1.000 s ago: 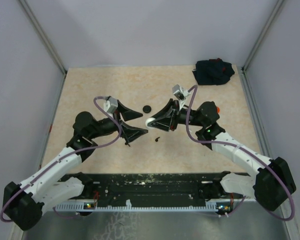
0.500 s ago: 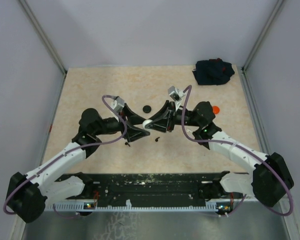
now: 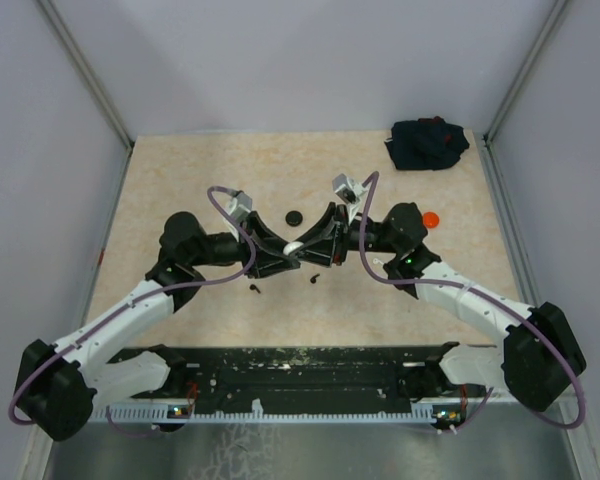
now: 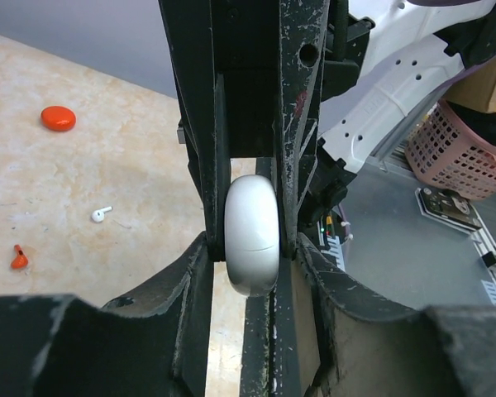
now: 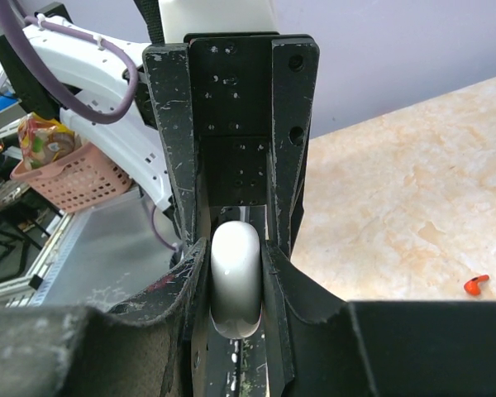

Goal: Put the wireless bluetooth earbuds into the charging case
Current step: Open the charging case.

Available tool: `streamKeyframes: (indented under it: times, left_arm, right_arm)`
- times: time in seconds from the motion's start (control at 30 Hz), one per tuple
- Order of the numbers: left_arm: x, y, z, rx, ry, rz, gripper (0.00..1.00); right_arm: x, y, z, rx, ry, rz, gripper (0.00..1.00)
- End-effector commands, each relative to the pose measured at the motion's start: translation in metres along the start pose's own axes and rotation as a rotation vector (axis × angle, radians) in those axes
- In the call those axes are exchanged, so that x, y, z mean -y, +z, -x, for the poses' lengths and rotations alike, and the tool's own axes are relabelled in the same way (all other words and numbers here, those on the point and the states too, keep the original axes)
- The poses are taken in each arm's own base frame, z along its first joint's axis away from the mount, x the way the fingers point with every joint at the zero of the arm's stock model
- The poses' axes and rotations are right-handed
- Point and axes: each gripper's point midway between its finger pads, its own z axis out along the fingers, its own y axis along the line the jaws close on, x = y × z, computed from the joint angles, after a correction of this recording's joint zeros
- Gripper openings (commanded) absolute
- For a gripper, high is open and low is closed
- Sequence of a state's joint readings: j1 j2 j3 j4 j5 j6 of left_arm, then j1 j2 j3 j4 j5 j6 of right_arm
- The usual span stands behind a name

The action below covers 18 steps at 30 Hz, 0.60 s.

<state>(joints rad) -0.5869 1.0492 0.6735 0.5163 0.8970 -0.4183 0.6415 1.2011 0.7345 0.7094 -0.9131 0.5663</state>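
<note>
you had the white case [image 4: 252, 231] held above the table [image 3: 180, 180], between both arms. the right gripper [image 5: 236, 265] pinched it by its flat sides. the left gripper [image 4: 253, 256] had its fingers right alongside the same case from the opposite end, but you couldn't tell whether they pressed on it. a white earbud [image 4: 102, 214] and a red earbud [image 4: 18, 259] lay loose on the table, near each other, with a red puck [image 4: 58, 118] farther off. a black earbud [image 3: 315, 277] lay near the grippers, towards the arm bases.
</note>
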Motion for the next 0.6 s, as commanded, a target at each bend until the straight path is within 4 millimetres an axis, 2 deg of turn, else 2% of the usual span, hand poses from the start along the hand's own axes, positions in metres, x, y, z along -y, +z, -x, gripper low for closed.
streamKeyframes:
  times: [0.0,0.07,0.17,0.2,0.27,0.37,0.57]
  left_arm:
    - [0.007,0.002,0.014,0.015,0.036,-0.037,0.24]
    - [0.007,0.002,0.013,0.009,0.039,-0.039,0.16]
    - [0.006,0.001,0.009,-0.003,0.037,-0.036,0.13]
    - [0.006,0.001,0.008,-0.003,0.036,-0.035,0.15]
    - [0.005,0.001,0.007,0.002,0.027,-0.033,0.33]
    - [0.006,0.001,0.007,0.012,0.016,-0.036,0.46]
    - [0.004,0.001,0.004,0.008,0.004,-0.030,0.50]
  right_arm:
    - [-0.017,0.007,0.018,0.018,-0.091,0.070,0.06]
    - [-0.018,0.007,0.019,0.018,-0.092,0.072,0.07]
    - [-0.020,0.007,0.022,0.025,-0.098,0.072,0.07]
    - [-0.020,0.006,0.024,0.033,-0.098,0.069,0.07]
    - [-0.021,0.006,0.027,0.046,-0.103,0.066,0.08]
    - [-0.021,0.006,0.029,0.059,-0.105,0.058,0.08]
    - [-0.020,0.006,0.030,0.067,-0.107,0.050,0.08]
